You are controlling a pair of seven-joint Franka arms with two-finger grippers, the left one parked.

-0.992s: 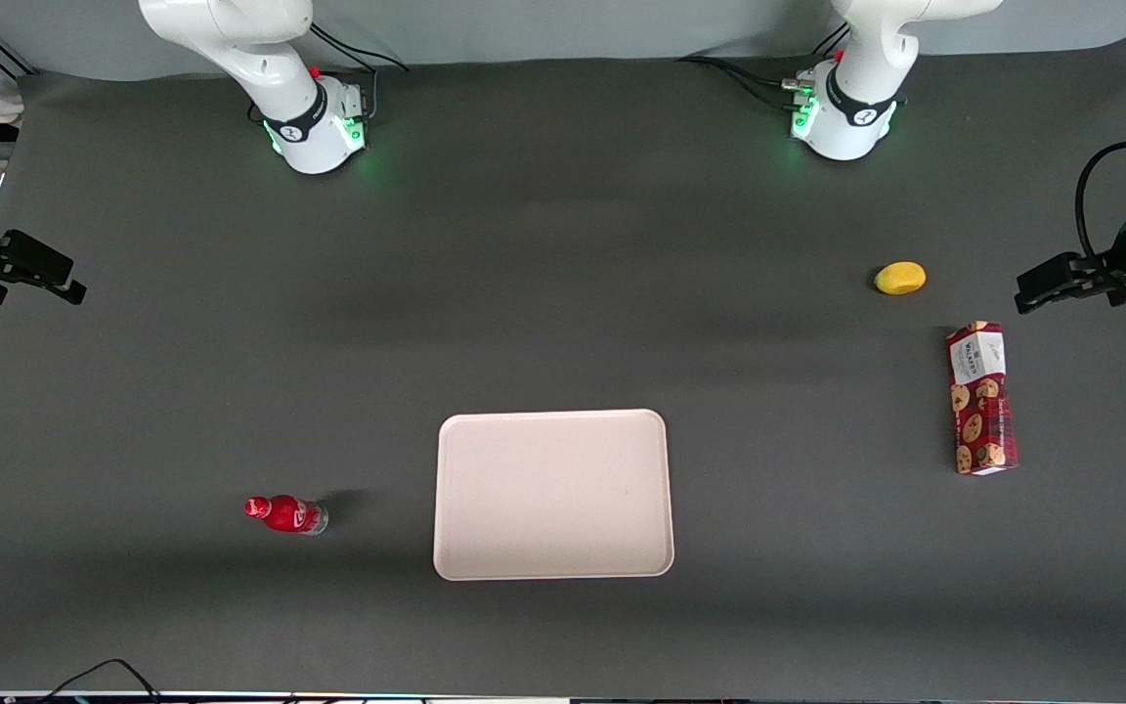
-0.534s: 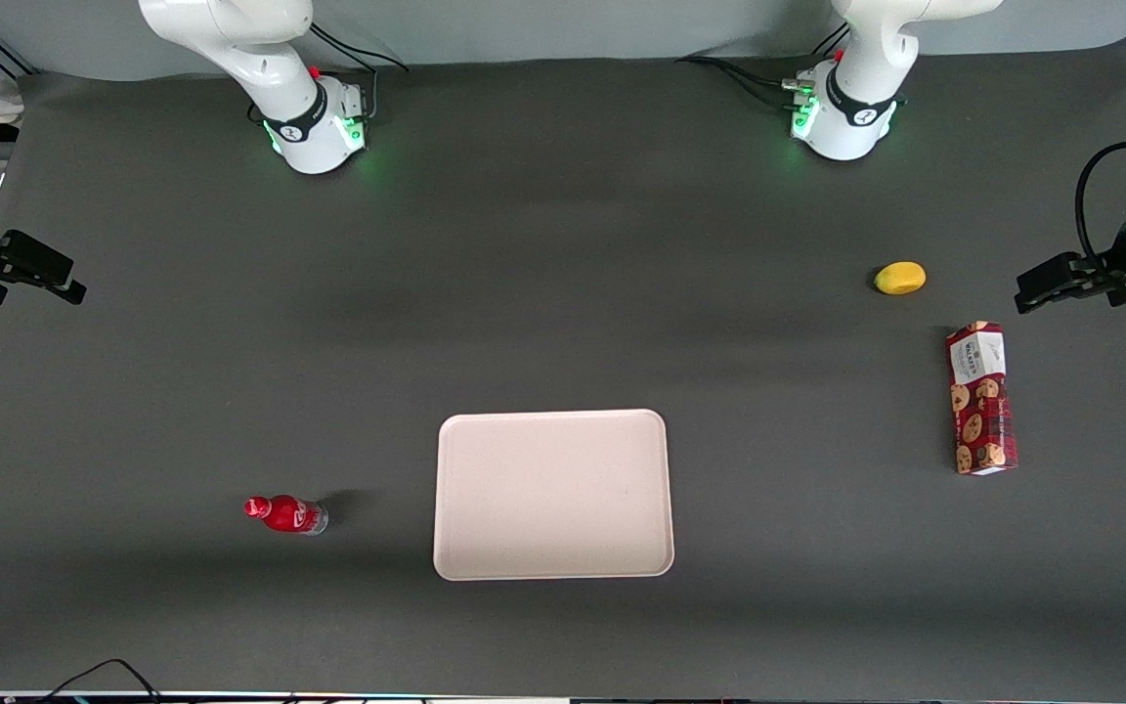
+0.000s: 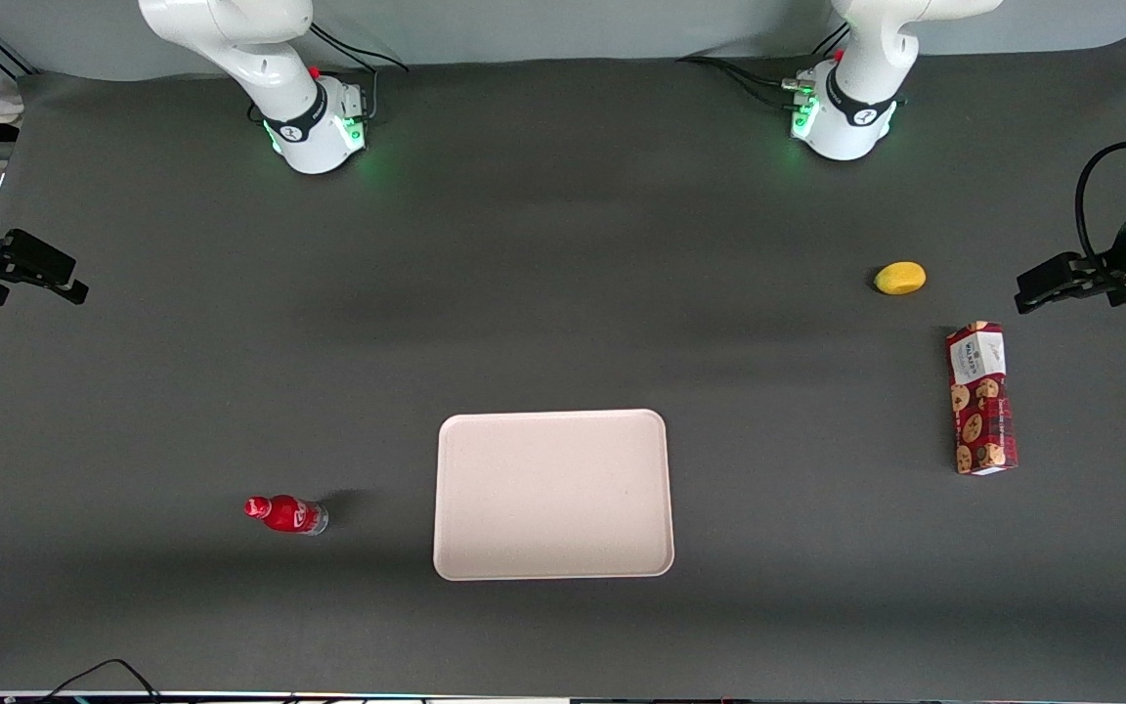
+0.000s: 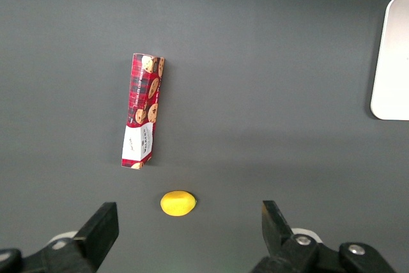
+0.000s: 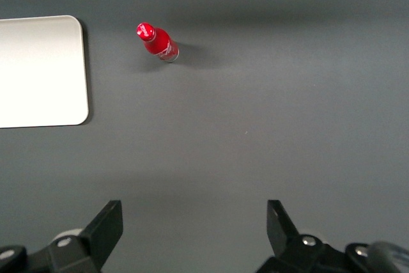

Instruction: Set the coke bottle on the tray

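Note:
The small red coke bottle (image 3: 286,514) (image 5: 158,41) stands on the dark table beside the tray, toward the working arm's end. The off-white tray (image 3: 553,494) (image 5: 38,71) lies flat with nothing on it, near the table's front edge. My right gripper (image 3: 74,284) (image 5: 193,222) hovers at the working arm's end of the table, farther from the front camera than the bottle and well apart from it. Its fingers (image 5: 108,220) are open with only bare table between them.
A long red cookie box (image 3: 981,398) (image 4: 142,119) and a small yellow fruit (image 3: 900,278) (image 4: 177,203) lie toward the parked arm's end. The two arm bases (image 3: 314,127) stand at the table's back edge. A corner of the tray (image 4: 396,55) shows in the left wrist view.

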